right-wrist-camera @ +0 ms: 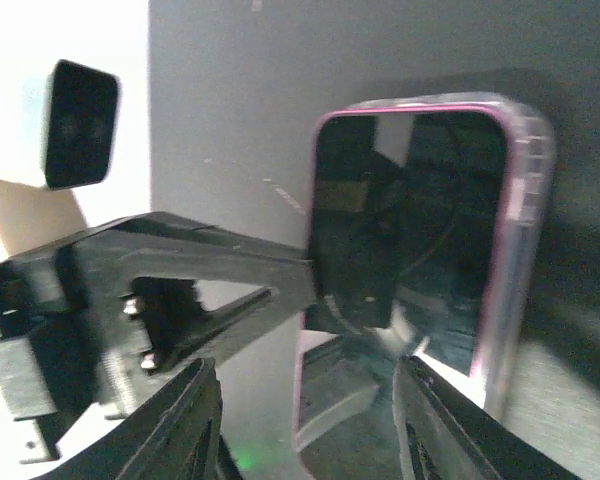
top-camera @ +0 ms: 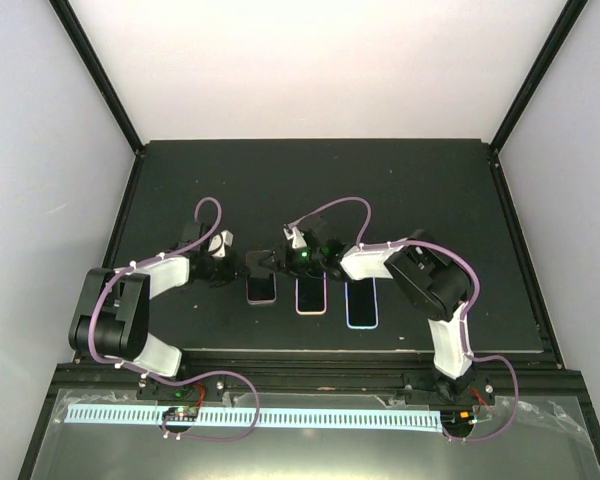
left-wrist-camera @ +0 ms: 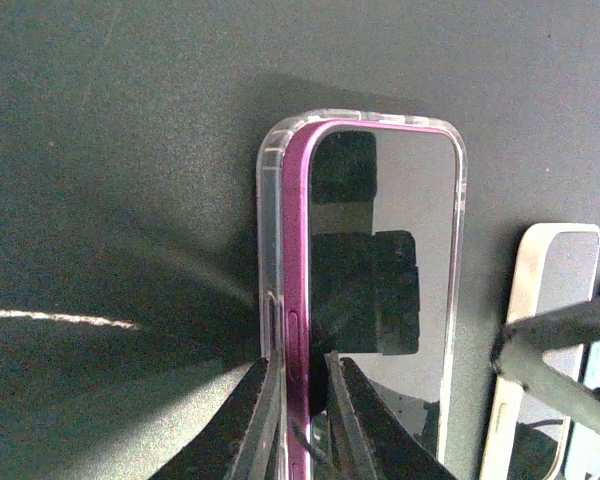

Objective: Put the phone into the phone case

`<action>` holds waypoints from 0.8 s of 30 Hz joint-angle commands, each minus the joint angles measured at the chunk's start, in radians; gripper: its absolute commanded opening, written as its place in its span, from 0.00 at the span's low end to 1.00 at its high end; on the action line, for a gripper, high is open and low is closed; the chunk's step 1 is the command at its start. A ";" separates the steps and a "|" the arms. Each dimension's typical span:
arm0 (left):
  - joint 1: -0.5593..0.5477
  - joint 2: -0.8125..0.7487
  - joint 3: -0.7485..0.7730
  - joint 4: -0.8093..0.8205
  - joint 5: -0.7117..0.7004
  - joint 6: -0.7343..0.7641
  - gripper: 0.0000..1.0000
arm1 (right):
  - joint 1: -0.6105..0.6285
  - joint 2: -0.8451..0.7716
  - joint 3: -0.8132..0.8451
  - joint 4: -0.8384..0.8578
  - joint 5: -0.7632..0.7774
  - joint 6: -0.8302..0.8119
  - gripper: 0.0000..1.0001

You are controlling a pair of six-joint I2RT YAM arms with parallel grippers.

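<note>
The phone (left-wrist-camera: 400,200), magenta-sided with a dark screen, lies in the clear phone case (left-wrist-camera: 269,200) on the black table. Its left side stands a little above the case wall. My left gripper (left-wrist-camera: 298,375) is shut on that left edge, one finger outside the case wall and the other on the screen. From above, the phone (top-camera: 261,287) is the leftmost of three, with the left gripper (top-camera: 230,268) at its left. My right gripper (top-camera: 278,262) hovers at its upper right. In the right wrist view the right gripper (right-wrist-camera: 305,400) stands open astride the phone's (right-wrist-camera: 420,200) left edge.
Two more phones lie to the right, one with a pink rim (top-camera: 311,293) and one with a blue rim (top-camera: 362,302). The nearer one shows pale (left-wrist-camera: 550,330) in the left wrist view. The left arm's finger (right-wrist-camera: 220,280) crosses the right wrist view.
</note>
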 commanded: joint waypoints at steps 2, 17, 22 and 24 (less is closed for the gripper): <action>0.004 -0.014 -0.042 -0.033 0.038 0.018 0.13 | 0.003 -0.036 0.047 -0.262 0.135 -0.116 0.47; 0.002 0.062 -0.091 0.049 0.019 -0.021 0.11 | 0.024 0.072 0.105 -0.243 0.058 -0.102 0.47; 0.005 0.056 -0.101 0.054 0.001 -0.031 0.05 | 0.022 0.068 0.137 -0.145 0.000 -0.057 0.48; 0.006 0.042 -0.106 0.055 -0.010 -0.042 0.04 | 0.023 0.062 0.128 -0.068 -0.024 -0.010 0.48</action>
